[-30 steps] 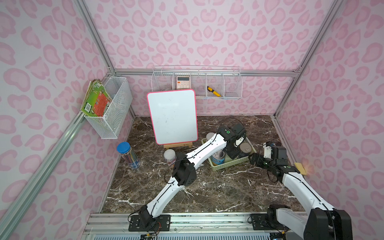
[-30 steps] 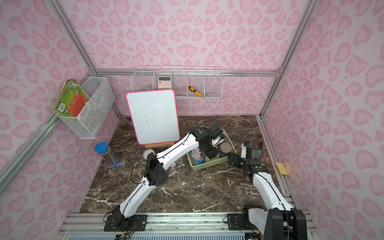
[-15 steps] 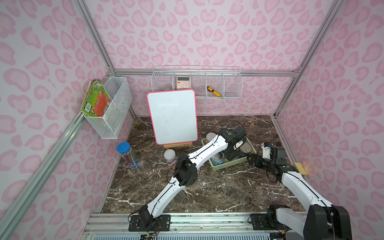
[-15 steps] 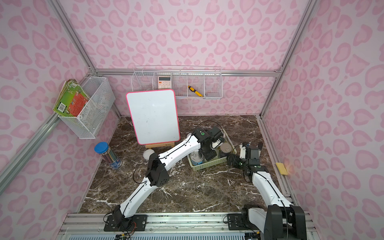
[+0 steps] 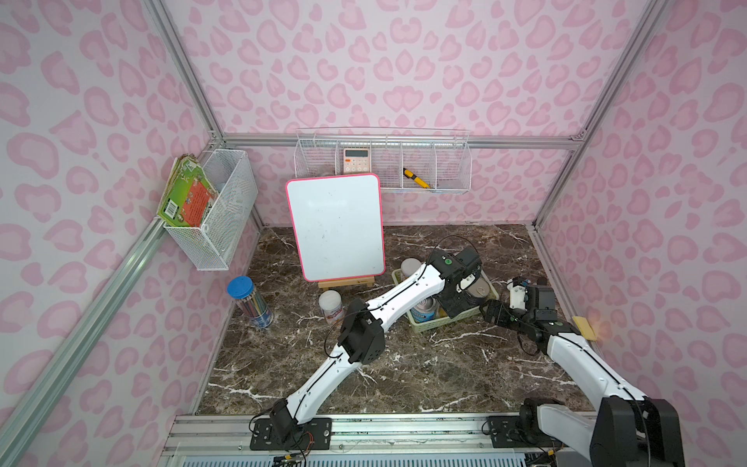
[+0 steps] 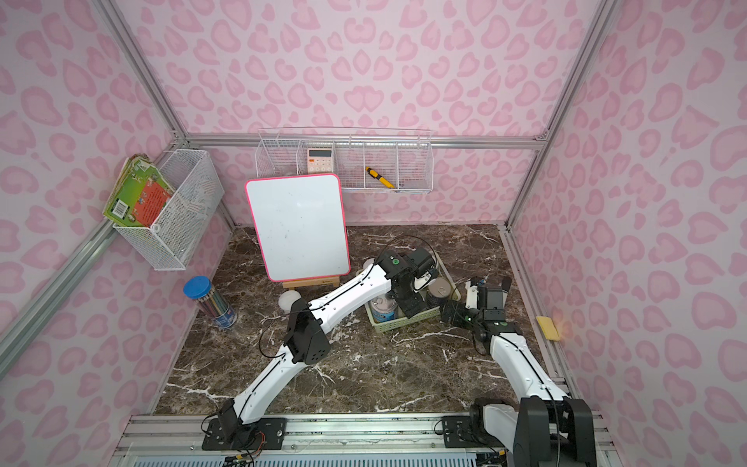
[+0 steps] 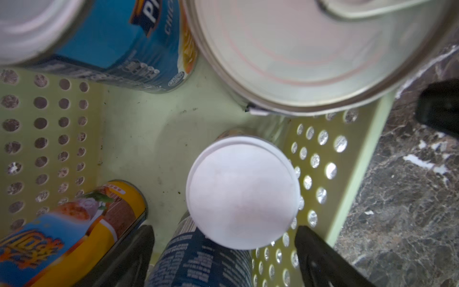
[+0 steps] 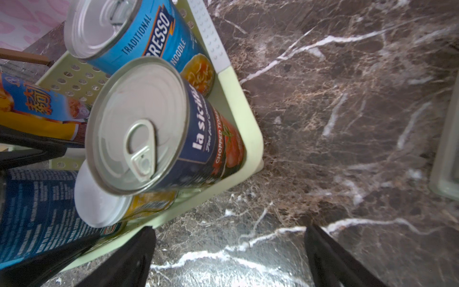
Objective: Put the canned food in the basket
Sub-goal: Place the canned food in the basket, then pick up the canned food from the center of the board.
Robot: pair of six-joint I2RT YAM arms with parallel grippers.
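Left wrist: left gripper (image 7: pixel 223 231) jaws spread, released; white-lid can (image 7: pixel 242 192) upright in basket (image 7: pixel 139 139), between the jaws.
Right gripper (image 8: pixel 229 231): jaws apart, empty, beside basket.
Retreat: lift straight up, no side drift.
Remaining: loose can (image 5: pixel 330 301) on table (image 5: pixel 444 364).

A pink-framed whiteboard (image 5: pixel 335 226) stands on a wooden easel at the far centre of the marble tabletop (image 5: pixel 424 372). Left of it stands a blue-lidded jar of coloured pencils (image 5: pixel 250 301). A wire basket (image 5: pixel 220 210) on the left wall holds a green book (image 5: pixel 186 194). The far wall's wire rack (image 5: pixel 384 161) carries a calculator (image 5: pixel 356 160) and a yellow cutter (image 5: pixel 416 178). A yellow sponge (image 5: pixel 585 326) lies at the right edge.
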